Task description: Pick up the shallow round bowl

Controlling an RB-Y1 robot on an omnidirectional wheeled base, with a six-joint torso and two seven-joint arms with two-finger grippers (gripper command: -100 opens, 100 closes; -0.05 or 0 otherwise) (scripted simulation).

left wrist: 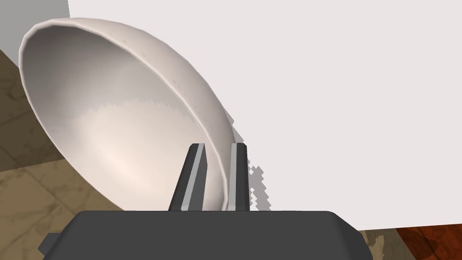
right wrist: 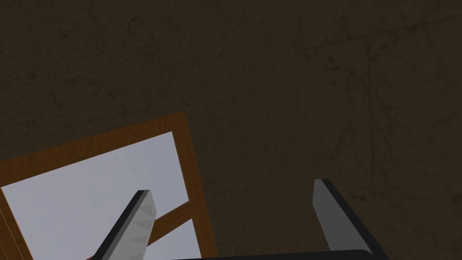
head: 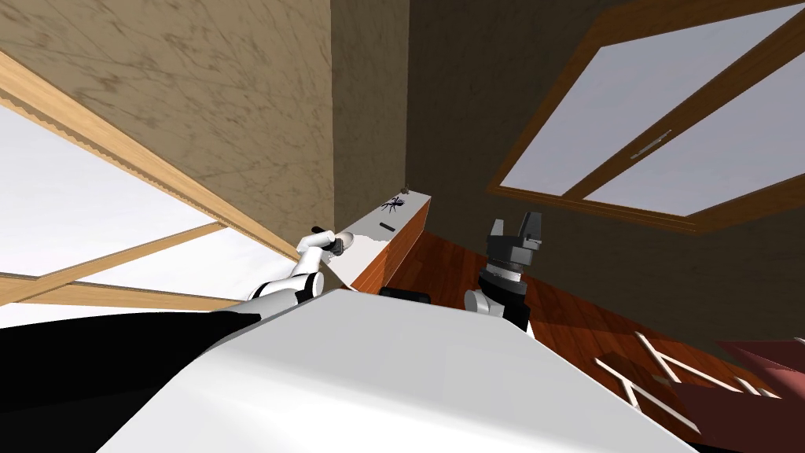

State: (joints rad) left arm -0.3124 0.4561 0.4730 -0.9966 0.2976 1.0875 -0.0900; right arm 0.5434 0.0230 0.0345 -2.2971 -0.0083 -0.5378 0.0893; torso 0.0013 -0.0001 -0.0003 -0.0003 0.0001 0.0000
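In the left wrist view an off-white shallow round bowl [left wrist: 113, 117] is held tilted above a flat white top [left wrist: 338, 113]. My left gripper [left wrist: 216, 174] is shut on its near rim, one finger inside the wall and one outside. In the head view the bowl [head: 347, 238] shows small at the near end of a long white-topped counter [head: 377, 220] with wooden sides, and the left gripper [head: 336, 246] is right at it. The right gripper [head: 515, 228] is raised over the floor to the right of the counter. It stands open [right wrist: 232, 189] with nothing between its fingers.
Farther along the counter lie a short dark bar [head: 386, 227], a dark spidery object [head: 393, 204] and a small item [head: 406, 189] at the far end. A tan wall runs close along the counter's left side. Reddish wooden floor [head: 448, 267] lies to its right.
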